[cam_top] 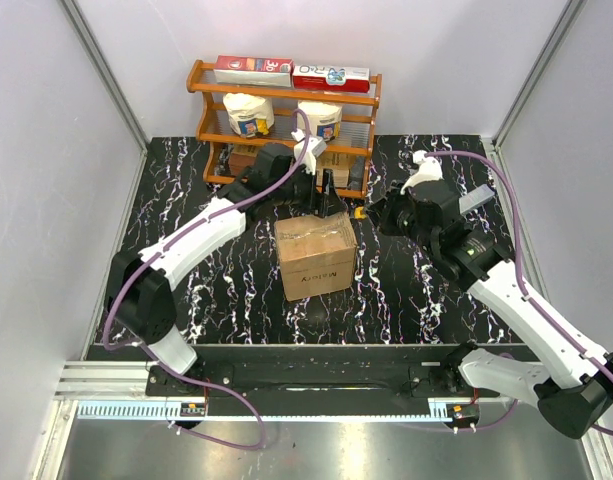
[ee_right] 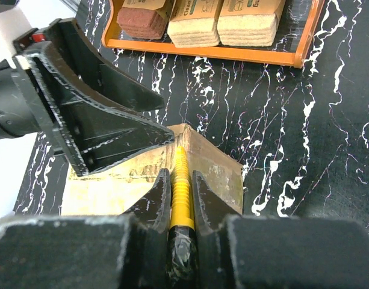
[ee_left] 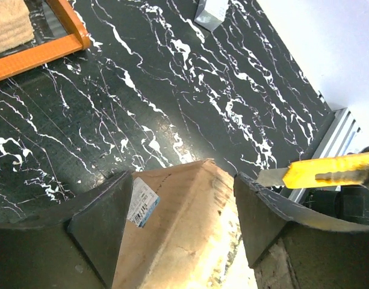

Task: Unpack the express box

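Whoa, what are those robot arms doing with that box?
They're getting ready to open the box. The left gripper has its jaws on either side of the box's far corner, maybe to steady it; whether it's squeezing isn't clear. The right gripper holds a yellow knife, with the blade pointing at that same corner. The box looks closed and taped, so nothing is out yet.

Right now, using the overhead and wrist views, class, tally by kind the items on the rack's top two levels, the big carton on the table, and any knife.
flat red-and-white boxes: 2
white tubs: 2
express box: 1
yellow knife: 1
Total: 6
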`<state>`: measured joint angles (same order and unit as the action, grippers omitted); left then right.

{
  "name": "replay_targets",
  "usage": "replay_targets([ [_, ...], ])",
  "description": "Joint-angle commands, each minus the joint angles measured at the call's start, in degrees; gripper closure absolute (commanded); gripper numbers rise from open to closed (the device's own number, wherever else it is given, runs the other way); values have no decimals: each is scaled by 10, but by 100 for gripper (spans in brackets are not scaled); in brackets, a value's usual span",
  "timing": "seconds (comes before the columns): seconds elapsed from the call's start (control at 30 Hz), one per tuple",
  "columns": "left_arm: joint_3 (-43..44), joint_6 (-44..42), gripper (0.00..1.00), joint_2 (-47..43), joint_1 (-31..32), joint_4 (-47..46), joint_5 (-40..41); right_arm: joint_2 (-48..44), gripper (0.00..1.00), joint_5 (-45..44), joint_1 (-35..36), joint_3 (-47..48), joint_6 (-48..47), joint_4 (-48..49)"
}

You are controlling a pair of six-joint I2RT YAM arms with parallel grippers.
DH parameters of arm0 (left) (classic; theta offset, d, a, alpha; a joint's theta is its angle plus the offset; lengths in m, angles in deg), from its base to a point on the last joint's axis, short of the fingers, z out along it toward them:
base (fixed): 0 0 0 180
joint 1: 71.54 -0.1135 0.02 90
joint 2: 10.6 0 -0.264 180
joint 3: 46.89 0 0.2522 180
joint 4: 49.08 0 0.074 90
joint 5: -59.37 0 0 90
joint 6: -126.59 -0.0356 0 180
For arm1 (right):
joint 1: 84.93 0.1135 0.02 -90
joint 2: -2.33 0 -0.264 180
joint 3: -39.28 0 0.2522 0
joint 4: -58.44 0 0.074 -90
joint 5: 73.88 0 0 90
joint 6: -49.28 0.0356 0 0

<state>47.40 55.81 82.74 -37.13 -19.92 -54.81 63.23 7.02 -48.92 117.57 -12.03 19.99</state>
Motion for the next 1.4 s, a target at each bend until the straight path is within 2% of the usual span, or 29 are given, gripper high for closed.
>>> replay_targets([
  [0.0,23,-14,28,16,2,-21,15,12,100,10,2,6,-14,34],
  [0.87,-26,-53,40,-5,11,-19,36,40,100,2,2,16,-34,53],
  [1.37,-42,-47,40,-21,12,-24,48,33,100,10,2,11,-34,54],
])
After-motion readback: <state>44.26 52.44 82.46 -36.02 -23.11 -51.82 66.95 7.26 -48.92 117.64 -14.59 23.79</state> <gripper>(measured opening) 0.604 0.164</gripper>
